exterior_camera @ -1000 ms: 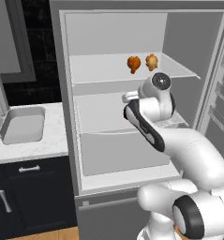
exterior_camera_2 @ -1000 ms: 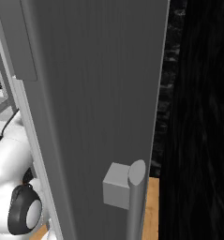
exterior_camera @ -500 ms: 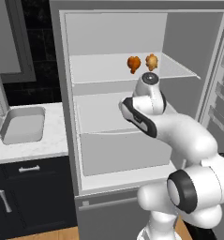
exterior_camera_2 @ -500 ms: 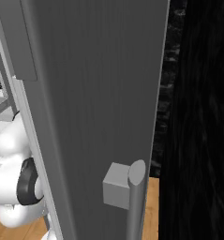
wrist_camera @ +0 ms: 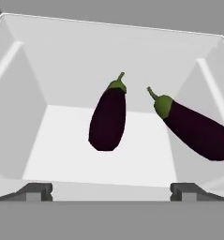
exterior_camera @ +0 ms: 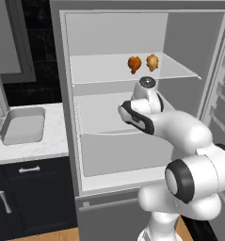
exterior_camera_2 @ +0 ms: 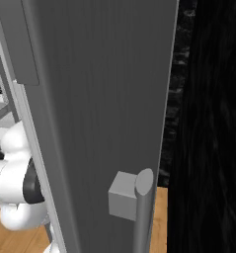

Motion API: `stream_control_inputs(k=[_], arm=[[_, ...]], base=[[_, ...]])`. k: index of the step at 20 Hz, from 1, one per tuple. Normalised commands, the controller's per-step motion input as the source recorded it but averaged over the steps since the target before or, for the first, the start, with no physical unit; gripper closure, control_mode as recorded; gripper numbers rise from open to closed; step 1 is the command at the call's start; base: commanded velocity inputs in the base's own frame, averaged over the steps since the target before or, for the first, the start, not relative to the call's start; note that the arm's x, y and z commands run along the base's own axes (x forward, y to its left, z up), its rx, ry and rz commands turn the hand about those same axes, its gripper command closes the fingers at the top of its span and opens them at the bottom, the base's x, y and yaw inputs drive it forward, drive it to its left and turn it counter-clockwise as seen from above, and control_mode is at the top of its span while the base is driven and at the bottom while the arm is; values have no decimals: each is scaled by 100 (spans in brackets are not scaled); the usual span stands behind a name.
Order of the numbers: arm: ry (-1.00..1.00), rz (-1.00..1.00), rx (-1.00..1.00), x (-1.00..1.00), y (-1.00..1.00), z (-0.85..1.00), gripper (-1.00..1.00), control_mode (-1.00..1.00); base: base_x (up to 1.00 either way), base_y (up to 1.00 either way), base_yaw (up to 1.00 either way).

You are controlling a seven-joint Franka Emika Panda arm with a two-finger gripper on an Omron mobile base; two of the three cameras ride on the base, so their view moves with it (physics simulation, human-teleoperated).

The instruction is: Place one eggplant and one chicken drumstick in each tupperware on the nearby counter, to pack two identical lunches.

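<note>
Inside the open fridge (exterior_camera: 118, 141), two drumsticks (exterior_camera: 134, 63) sit on the top shelf; tupperware (exterior_camera: 23, 125) waits on the counter (exterior_camera: 34, 149). Two eggplants (wrist_camera: 108, 118) lie ahead of the gripper (wrist_camera: 111, 190), fingers wide apart, holding nothing.

We note two eggplants (wrist_camera: 108, 121) (wrist_camera: 197, 131) with smooth, softly glossy dark purple skin and matt green caps. They lie on a fridge shelf (wrist_camera: 99, 150) that looks like smooth, matt white plastic. Two chicken drumsticks (exterior_camera: 134, 64) (exterior_camera: 152, 61) show a rough, browned, slightly shiny surface. The fridge door (exterior_camera_2: 99, 99) reads as brushed grey metal with fine vertical grain; its handle (exterior_camera_2: 141, 207) is smooth and matt grey. The tabletop (exterior_camera: 38, 149) looks like polished white marble with faint grey veins. The tupperware (exterior_camera: 23, 126) appears as matt pale-grey plastic. The floor (exterior_camera_2: 161, 217) looks like light wood.
</note>
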Motion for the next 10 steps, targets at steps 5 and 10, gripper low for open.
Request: stream_control_inputs(k=[5,10], arm=[[0,0,0,22,0,-23,-100,-100],[0,0,0,21,0,-31,-100,-100]], base=[[0,0,0],[0,0,0]])
